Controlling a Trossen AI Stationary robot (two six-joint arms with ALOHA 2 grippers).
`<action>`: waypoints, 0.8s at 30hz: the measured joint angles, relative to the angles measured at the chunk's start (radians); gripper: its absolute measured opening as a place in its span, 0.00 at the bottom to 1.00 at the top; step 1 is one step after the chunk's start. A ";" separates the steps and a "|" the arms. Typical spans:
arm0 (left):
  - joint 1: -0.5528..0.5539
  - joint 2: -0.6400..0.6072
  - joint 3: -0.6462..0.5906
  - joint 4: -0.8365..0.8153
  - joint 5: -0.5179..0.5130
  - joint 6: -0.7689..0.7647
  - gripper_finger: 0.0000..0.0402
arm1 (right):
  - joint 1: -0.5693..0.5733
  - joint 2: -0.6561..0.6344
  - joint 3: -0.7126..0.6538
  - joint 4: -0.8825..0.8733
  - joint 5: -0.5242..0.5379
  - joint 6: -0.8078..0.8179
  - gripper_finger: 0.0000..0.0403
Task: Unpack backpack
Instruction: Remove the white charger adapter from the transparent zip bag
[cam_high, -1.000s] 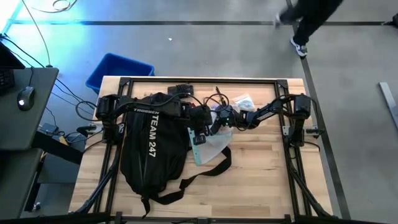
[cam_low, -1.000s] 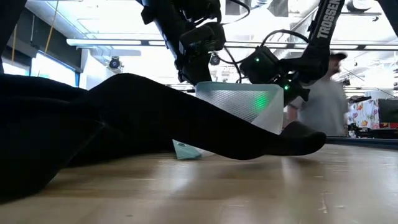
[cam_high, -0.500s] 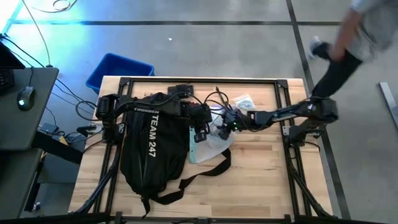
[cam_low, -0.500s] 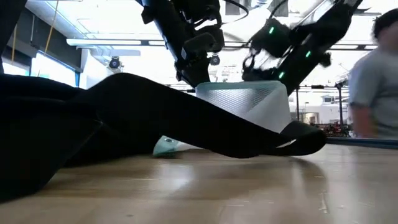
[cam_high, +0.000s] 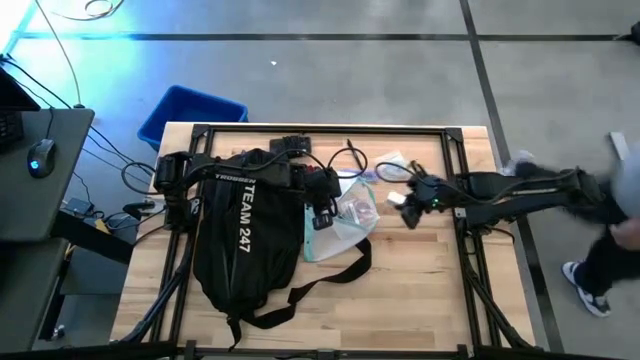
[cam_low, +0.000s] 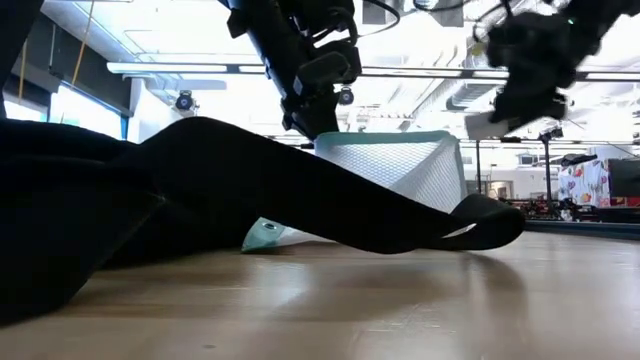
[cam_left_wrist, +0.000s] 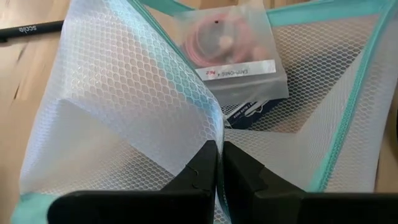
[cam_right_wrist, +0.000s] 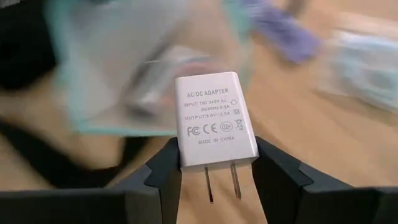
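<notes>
So the backpack (cam_high: 240, 250) sprawls over the bench's left half, soft and floppy, probably best grabbed by a strap or the zipper edge, since loose fabric will just bunch. At its mouth the left gripper (cam_left_wrist: 219, 163) has its jaws pressed together on a mesh pouch (cam_left_wrist: 124, 99). Toward the right edge, the right gripper (cam_right_wrist: 217, 163) pinches a white adapter (cam_right_wrist: 215, 119) above the wood.

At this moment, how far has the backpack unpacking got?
Done: the mesh pouch is out beside the backpack, with cables on the table. In hand: the left pincer pinches the pouch's mesh; the right pincer carries a white AC/DC adapter. Left: a bagged pink cable sits inside the pouch.
</notes>
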 joint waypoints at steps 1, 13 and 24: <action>0.000 0.000 0.000 0.004 0.000 0.000 0.00 | -0.010 -0.016 -0.014 -0.013 0.032 0.024 0.35; -0.021 0.000 0.000 0.019 0.002 -0.024 0.00 | -0.354 0.208 -0.298 0.604 0.052 0.051 0.35; -0.026 0.000 0.000 0.056 0.022 -0.043 0.00 | -0.575 0.584 -0.184 0.953 0.013 -0.104 0.58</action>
